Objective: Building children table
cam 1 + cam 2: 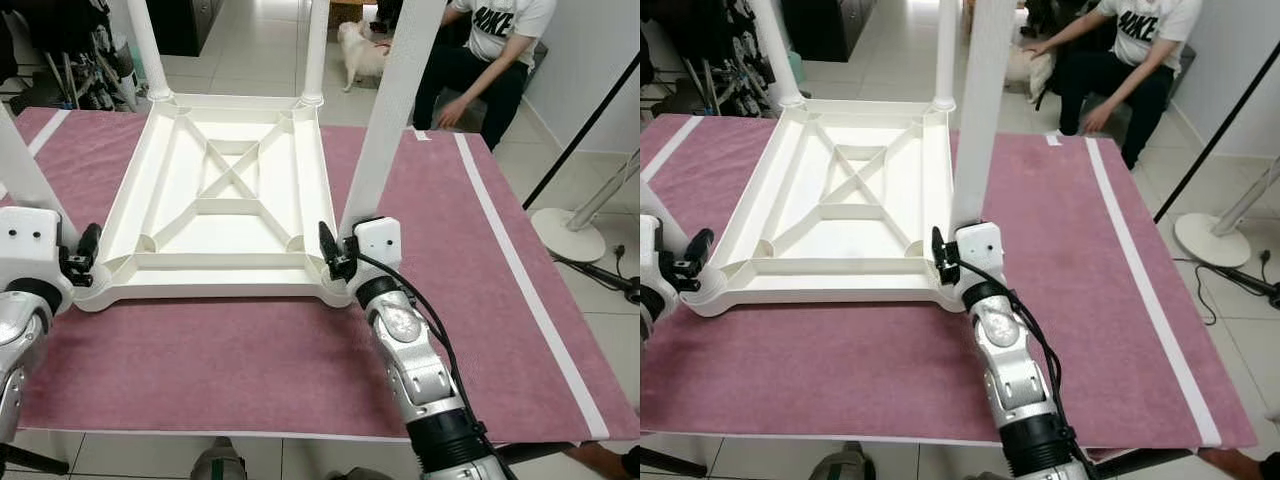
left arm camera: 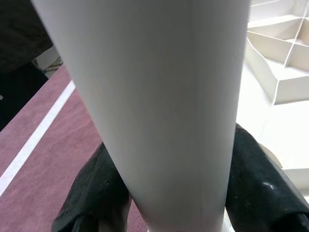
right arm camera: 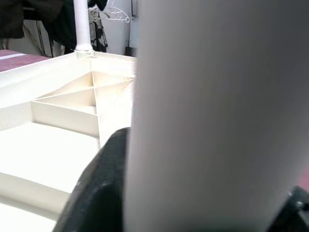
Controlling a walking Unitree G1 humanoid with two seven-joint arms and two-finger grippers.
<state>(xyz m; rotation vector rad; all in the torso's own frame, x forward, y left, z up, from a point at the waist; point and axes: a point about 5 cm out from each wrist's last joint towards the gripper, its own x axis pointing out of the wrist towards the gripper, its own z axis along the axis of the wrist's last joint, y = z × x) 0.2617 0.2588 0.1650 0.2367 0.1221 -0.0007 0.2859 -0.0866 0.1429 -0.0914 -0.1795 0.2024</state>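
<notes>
Pink mat (image 1: 250, 350) on work table | upturned white tabletop (image 1: 220, 200) lies on it, far legs seated | left gripper (image 2: 164, 193) clamped round near-left leg (image 2: 154, 96), right gripper (image 1: 345, 258) round near-right leg (image 1: 390, 110) | risk: a tilted push could jam a leg in its corner socket or shove the tabletop across the mat

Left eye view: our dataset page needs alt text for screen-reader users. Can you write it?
An upside-down white children's table lies on a maroon mat, a leg at each corner. The left gripper and right gripper each clamp a near leg; a person sits beyond.
</notes>
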